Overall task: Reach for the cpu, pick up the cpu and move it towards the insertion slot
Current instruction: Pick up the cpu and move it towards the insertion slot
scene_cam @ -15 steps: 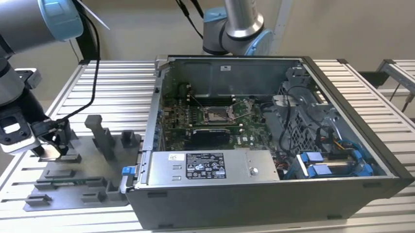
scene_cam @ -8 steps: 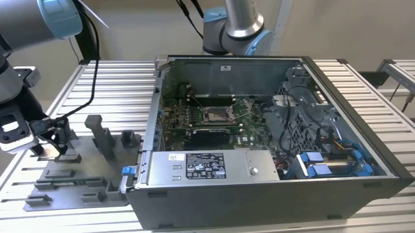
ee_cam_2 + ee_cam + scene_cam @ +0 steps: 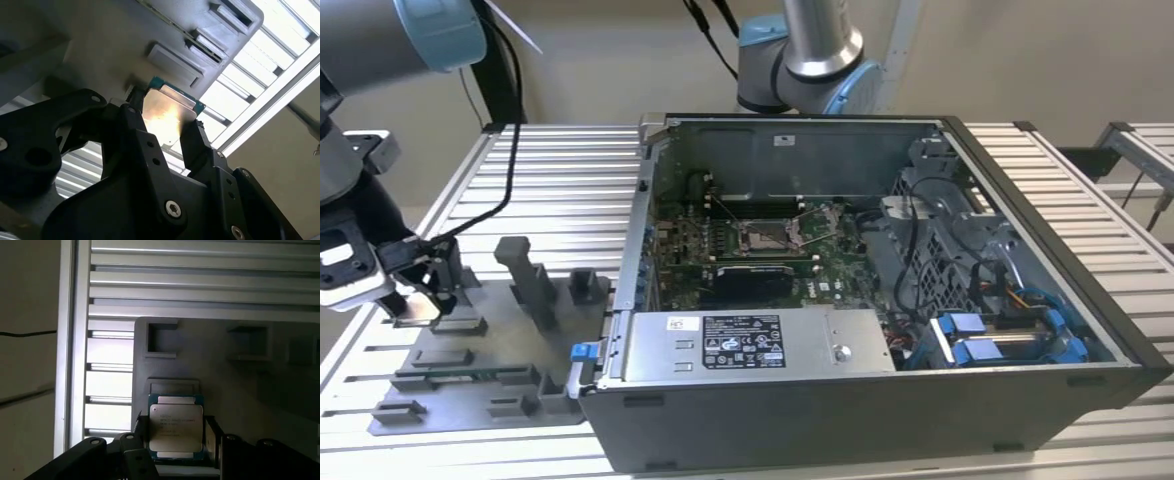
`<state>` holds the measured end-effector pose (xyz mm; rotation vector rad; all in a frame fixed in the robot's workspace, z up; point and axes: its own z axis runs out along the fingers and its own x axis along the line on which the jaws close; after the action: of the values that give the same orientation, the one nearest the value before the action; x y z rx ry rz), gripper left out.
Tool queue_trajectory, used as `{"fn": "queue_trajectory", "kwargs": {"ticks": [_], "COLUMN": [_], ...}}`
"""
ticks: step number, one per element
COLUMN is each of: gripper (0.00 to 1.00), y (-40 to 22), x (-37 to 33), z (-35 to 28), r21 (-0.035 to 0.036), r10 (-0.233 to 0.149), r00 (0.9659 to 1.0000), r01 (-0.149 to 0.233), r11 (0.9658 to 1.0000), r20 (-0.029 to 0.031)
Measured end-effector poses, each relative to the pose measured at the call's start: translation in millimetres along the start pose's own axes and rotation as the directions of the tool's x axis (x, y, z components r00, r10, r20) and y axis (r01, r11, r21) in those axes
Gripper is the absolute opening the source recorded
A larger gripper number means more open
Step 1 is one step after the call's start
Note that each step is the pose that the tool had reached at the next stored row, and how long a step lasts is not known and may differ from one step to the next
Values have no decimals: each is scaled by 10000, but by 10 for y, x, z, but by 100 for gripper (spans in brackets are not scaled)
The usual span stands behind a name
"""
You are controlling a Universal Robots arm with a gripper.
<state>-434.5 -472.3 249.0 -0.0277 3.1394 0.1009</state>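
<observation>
At the exterior view's left, the gripper [image 3: 418, 303] hung low over the grey fixture plate [image 3: 494, 400] on the counter [image 3: 547, 170]. In both wrist views its fingers [image 3: 194, 145] pinched the cpu [image 3: 176, 430] by two opposite edges, just above the plate. The insertion slot [image 3: 767, 235] sat well apart, inside the open computer case [image 3: 854, 400].

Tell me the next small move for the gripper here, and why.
Probably a short straight lift: the gripper seems shut on the cpu just off the grey fixture plate, and upright grey blocks stand between it and the insertion slot.
</observation>
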Motion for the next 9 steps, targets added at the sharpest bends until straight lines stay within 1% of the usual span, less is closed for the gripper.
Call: {"fn": "queue_trajectory", "kwargs": {"ticks": [9], "gripper": [0], "y": [9], "x": [-1], "z": [-156], "r21": [0], "r10": [-2], "r00": [10000], "r01": [2], "r11": [10000], "r20": [0]}}
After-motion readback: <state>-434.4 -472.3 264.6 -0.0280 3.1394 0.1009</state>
